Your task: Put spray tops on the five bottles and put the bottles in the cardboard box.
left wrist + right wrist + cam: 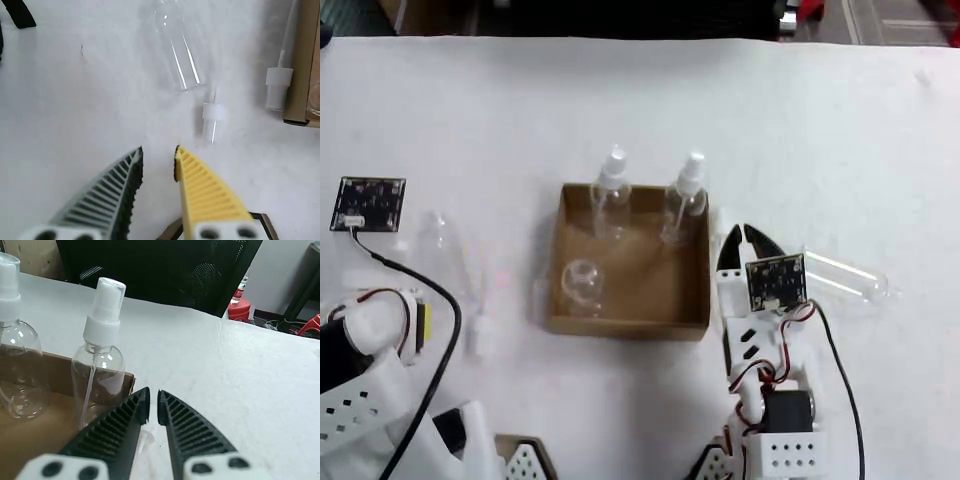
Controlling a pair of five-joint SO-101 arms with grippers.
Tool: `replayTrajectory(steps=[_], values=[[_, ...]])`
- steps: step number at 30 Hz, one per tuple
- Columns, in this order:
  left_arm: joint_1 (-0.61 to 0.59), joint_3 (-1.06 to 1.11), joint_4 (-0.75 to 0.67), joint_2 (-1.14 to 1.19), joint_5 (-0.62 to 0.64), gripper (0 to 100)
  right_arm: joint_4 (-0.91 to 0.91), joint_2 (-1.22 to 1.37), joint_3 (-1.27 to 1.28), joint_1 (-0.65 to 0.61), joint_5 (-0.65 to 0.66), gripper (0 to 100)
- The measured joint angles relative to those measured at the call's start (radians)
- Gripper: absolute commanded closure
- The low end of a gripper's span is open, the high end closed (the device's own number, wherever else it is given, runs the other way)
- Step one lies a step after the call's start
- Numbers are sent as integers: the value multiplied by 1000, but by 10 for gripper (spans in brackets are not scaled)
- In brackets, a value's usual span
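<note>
Left of the cardboard box [625,325], my left tool [159,148] hangs slightly spread, empty, near a loose spray top [211,116] that I fear a glancing pinch could flick away

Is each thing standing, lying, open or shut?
First capped bottle: upright in cardboard box.
Second capped bottle: upright too.
Boxed bottle: no top.
Right lying bottle: no top.
Left lying bottle: no top.
Spray top: loose on table.
Second spray top: loose too.
Left gripper: open, empty.
Right gripper: open, empty.
</note>
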Motion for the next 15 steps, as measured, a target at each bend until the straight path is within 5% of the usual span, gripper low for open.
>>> replayTrajectory(steps=[9,15], values=[[183,31,-25,29,2,811,0,0,0,0,0,983],[301,31,-74,318,3,812,0,0,0,0,0,983]])
